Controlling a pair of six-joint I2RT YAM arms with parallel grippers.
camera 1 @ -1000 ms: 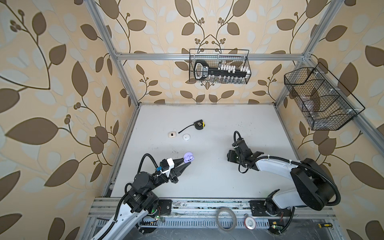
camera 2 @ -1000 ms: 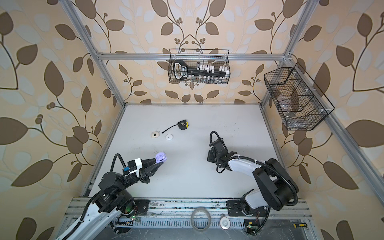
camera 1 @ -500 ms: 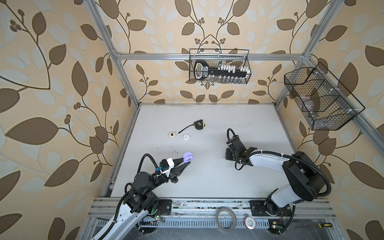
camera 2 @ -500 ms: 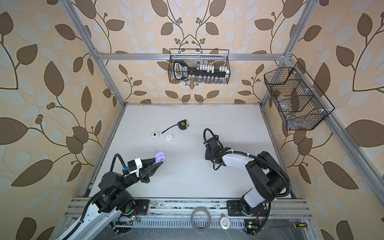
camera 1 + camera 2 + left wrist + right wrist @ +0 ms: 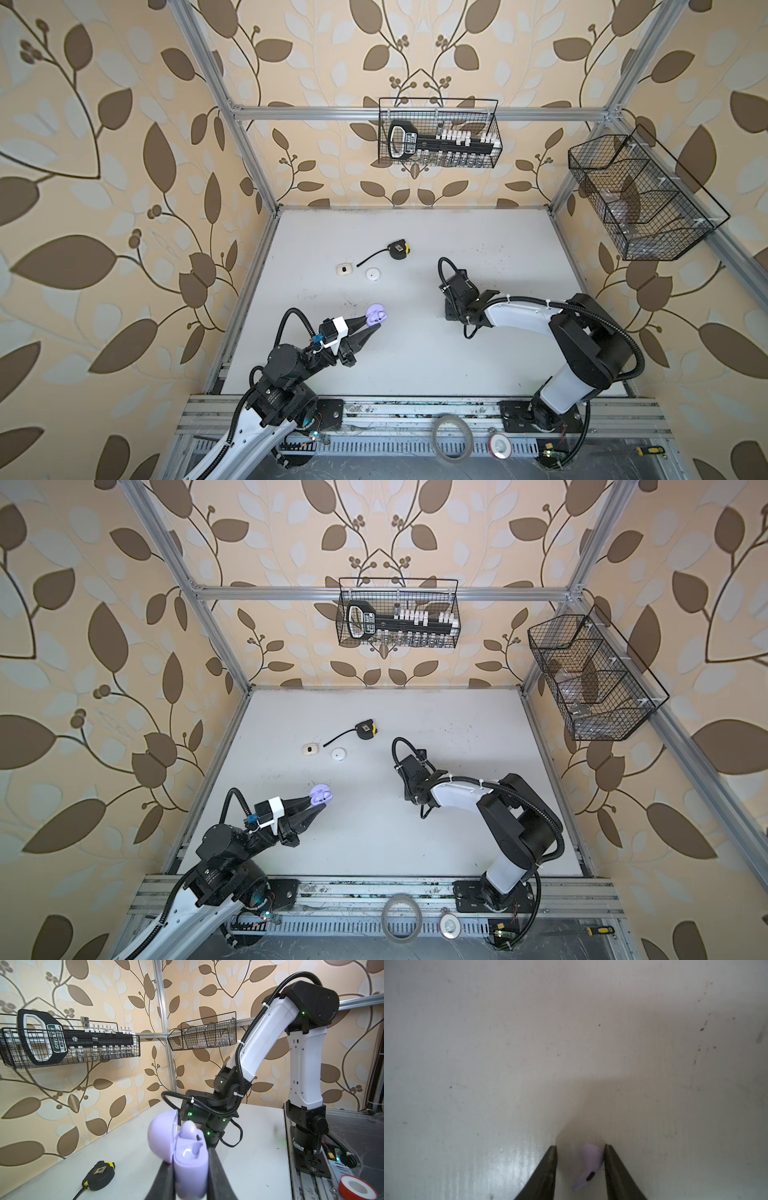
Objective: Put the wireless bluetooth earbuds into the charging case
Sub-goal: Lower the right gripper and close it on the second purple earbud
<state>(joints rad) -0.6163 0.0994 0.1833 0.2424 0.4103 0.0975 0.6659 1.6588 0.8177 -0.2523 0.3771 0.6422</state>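
Note:
My left gripper (image 5: 375, 321) is shut on the lavender charging case (image 5: 376, 312), held above the table's front left with its lid open. In the left wrist view the case (image 5: 190, 1159) sits between the two black fingers, and one lavender earbud (image 5: 188, 1131) stands in it. My right gripper (image 5: 580, 1147) points down at the white table. A second lavender earbud (image 5: 589, 1159) lies between its fingers, touching one finger (image 5: 610, 1159), with a gap to the other finger. In both top views the right wrist (image 5: 457, 291) hides those fingertips and that earbud.
A black-and-yellow tape measure (image 5: 398, 251), a small cream case (image 5: 344, 269) and a round white case (image 5: 372, 274) lie at the table's far left-middle. Wire baskets hang on the back wall (image 5: 438, 133) and right wall (image 5: 640, 199). Tape rolls (image 5: 452, 444) rest on the front rail.
The right arm has swung leftward over the table, and its jaws have narrowed around the earbud. The left arm and the case have stayed still.

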